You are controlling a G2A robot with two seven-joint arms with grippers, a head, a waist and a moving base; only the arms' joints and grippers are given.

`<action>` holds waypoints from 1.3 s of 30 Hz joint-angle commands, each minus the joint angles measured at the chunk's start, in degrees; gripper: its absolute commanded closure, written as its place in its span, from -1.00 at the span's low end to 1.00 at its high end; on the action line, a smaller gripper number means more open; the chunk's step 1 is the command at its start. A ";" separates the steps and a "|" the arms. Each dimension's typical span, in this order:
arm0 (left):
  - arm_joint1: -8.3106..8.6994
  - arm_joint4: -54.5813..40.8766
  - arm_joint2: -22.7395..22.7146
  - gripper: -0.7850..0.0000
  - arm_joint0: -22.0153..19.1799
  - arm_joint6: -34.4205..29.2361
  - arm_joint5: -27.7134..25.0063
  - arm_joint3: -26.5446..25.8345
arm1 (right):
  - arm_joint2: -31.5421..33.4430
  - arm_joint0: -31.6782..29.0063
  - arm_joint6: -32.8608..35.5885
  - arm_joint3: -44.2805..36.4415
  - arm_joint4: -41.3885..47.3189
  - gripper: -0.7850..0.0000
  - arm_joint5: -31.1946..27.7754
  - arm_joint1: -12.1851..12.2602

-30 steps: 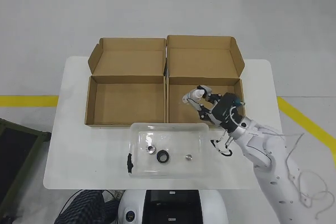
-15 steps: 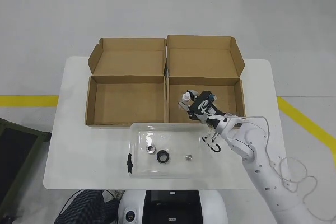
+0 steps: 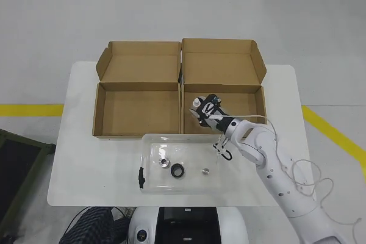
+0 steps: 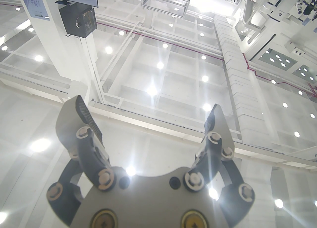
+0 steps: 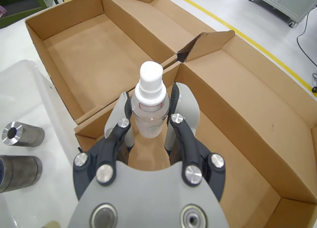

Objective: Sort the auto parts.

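Over the left part of the right cardboard box (image 5: 235, 105), a spray bottle (image 5: 150, 90) is clamped by the right gripper (image 5: 150, 97), so placing is judged in hand and lowering then release called for, while the left gripper (image 4: 147, 110) is seen with fingers spread apart.

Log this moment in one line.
right gripper: shut on bottle, over right box | left gripper: open, empty, pointing up | bin: three metal parts inside
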 commanded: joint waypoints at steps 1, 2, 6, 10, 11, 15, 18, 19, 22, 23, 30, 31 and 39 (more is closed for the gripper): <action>0.00 0.00 0.00 -1.00 0.00 0.00 0.00 0.00 | -0.45 0.36 0.02 0.86 0.01 1.00 0.44 -0.16; 0.00 0.00 0.00 -1.00 0.00 0.00 0.00 0.00 | -0.65 0.59 -0.05 1.41 0.24 1.00 0.58 -0.26; 0.00 0.00 0.00 -1.00 0.00 0.00 0.00 0.00 | -1.31 1.39 -0.01 3.00 0.15 1.00 1.61 -0.59; 0.00 0.00 0.00 -1.00 0.00 0.00 0.00 0.00 | -1.63 1.82 -0.24 4.23 0.69 0.80 2.05 -0.85; 0.00 0.00 0.00 -1.00 0.00 0.00 0.00 0.00 | -1.68 1.91 -0.23 4.52 0.71 0.72 2.15 -0.89; 0.00 0.00 0.00 -1.00 0.00 0.00 0.00 0.00 | -1.65 2.02 -0.15 5.38 1.01 0.47 2.54 -1.03; 0.00 0.00 0.00 -1.00 0.00 0.00 0.00 0.00 | -1.38 1.82 -0.18 5.56 1.16 0.19 2.83 -1.06; 0.00 0.00 0.00 -1.00 0.00 0.00 0.00 0.00 | -1.25 1.72 -0.17 5.55 1.20 0.01 2.84 -1.05; 0.00 0.00 0.00 -1.00 0.00 0.00 0.00 0.00 | -0.78 1.27 -0.07 5.23 1.23 -1.00 2.79 -0.98; 0.00 0.00 0.00 -1.00 0.00 0.00 0.00 0.00 | -0.58 1.10 0.02 5.04 1.24 -1.00 2.80 -0.95; 0.00 0.00 0.00 -1.00 0.00 0.00 0.00 0.00 | 1.26 -0.60 0.54 0.92 0.45 -1.00 2.63 -0.52; 0.00 0.00 0.00 -1.00 0.00 0.00 0.00 0.00 | 1.63 -0.94 0.70 -0.09 0.16 -1.00 2.50 -0.41; 0.00 0.00 0.00 -1.00 0.00 0.00 0.00 0.00 | 4.76 -5.03 2.50 -10.95 0.42 -1.00 -2.37 0.66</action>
